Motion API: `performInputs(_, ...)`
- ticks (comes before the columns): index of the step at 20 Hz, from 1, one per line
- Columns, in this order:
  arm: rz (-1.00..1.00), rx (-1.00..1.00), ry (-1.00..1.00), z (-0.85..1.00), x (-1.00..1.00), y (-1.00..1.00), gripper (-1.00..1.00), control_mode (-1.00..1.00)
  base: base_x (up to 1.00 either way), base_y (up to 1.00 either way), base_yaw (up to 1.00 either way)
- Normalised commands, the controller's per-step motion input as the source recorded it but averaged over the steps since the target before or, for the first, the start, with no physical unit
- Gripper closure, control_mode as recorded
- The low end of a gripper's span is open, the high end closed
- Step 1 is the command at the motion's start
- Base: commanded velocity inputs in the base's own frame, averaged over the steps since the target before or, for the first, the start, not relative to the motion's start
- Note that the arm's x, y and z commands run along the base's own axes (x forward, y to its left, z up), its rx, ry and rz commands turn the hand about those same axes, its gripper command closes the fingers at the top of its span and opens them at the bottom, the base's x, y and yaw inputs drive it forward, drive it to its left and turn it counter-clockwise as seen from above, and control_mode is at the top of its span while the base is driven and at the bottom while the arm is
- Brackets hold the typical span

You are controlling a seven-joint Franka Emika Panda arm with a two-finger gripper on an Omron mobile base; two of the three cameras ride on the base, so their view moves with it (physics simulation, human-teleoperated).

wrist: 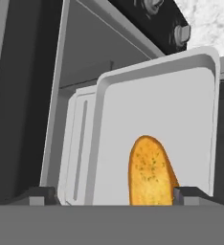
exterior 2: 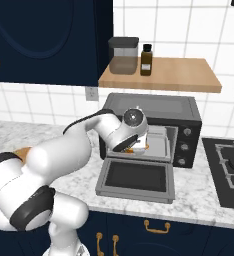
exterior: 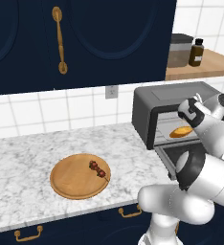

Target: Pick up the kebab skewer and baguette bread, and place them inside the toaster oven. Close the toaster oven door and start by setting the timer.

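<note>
The arm reaches forward from the base, elbow bent, with its wrist at the mouth of the toaster oven [exterior 2: 154, 127], above the toaster oven door [exterior 2: 136, 179], which lies dropped flat. The gripper [wrist: 115, 194] has its fingertips [wrist: 37, 195] spread wide; the baguette bread [wrist: 151, 171] lies between them on the metal tray [wrist: 181, 110]. The kebab skewer [exterior: 98, 169] rests on the round wooden board [exterior: 75, 179], toward the board's 3 o'clock side, well apart from the oven.

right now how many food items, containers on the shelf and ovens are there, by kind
food: 2, the baguette bread and the kebab skewer
shelf containers: 2, a grey canister and a dark bottle
ovens: 1, the toaster oven
total: 5
</note>
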Motion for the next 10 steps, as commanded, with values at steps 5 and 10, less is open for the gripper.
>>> performInputs(5, 0.15, -0.08, 0.08, 0.04, -0.44, 0.88, -1.0, -1.0, 0.0, 0.0, 0.0)
performInputs(10, 0.29, -0.11, 0.1, 0.03, -0.49, 1.0, -1.0, -1.0, 0.0, 0.0, 0.0)
